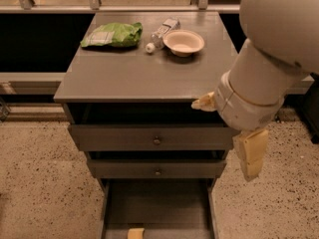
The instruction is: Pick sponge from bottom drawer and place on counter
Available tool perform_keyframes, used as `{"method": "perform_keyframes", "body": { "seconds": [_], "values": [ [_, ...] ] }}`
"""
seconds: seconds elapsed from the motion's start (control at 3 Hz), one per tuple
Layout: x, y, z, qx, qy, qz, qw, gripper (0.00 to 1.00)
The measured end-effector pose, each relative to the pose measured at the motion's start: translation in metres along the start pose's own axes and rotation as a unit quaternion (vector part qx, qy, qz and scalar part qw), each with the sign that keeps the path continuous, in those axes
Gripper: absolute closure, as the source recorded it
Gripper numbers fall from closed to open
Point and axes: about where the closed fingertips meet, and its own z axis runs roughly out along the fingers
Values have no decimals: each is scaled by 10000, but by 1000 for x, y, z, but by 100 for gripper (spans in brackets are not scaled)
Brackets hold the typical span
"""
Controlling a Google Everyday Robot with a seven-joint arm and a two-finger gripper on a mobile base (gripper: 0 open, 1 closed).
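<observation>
The sponge (135, 233), a small pale-yellow block, lies at the front edge of the open bottom drawer (159, 203), partly cut off by the frame's lower edge. The counter (144, 73) is the grey top of the cabinet. My gripper (250, 156) hangs down from the large white arm (259, 83), just off the cabinet's right front corner. It is level with the upper drawers, well above and to the right of the sponge, and holds nothing that I can see.
On the counter's far side lie a green bag (112, 35), a plastic bottle (162, 31) and a pale bowl (183, 42). The top drawer (157, 139) and the middle drawer (157, 171) stick out slightly. A speckled floor (40, 183) surrounds the cabinet.
</observation>
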Motion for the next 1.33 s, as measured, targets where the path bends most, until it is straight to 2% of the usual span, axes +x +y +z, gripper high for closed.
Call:
{"method": "perform_keyframes", "body": {
  "seconds": [0.33,0.67,1.0,1.33],
  "values": [
    [-19,12,16,373,-574,-624,9957,0],
    [-21,10,14,367,-549,-801,9946,0],
    [-57,8,52,408,-668,-1561,9846,0],
    [-90,8,96,596,-802,-2557,9616,0]
  ]
}}
